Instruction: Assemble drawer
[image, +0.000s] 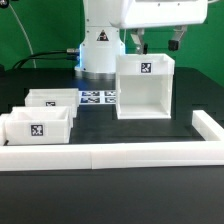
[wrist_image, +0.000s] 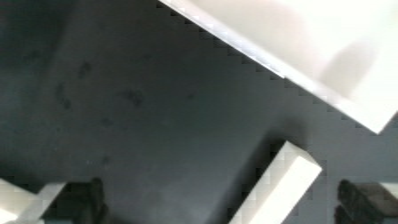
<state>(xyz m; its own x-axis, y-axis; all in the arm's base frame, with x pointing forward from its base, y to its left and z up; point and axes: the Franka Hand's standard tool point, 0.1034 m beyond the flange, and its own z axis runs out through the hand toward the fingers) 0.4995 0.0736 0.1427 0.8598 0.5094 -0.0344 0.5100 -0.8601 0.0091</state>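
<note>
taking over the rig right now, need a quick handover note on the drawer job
End effector: open, empty, hanging above the table in front of the white open-fronted drawer case.
The case stands upright on the black table, opening toward the camera.
Two white open-topped drawer trays sit at the exterior view's left, outside the case: rear tray and front tray.
Done: nothing inserted yet.
Left: likely both trays go into the case.

Box (image: 145, 92): white, black-and-white square tag. Near tray (image: 40, 130), far tray (image: 52, 99): white, same tags. Worktop (image: 120, 195) black. Edge rail (image: 130, 153) white. Marker board (image: 97, 97): white, black tags. Backdrop (image: 40, 30) green.
</note>
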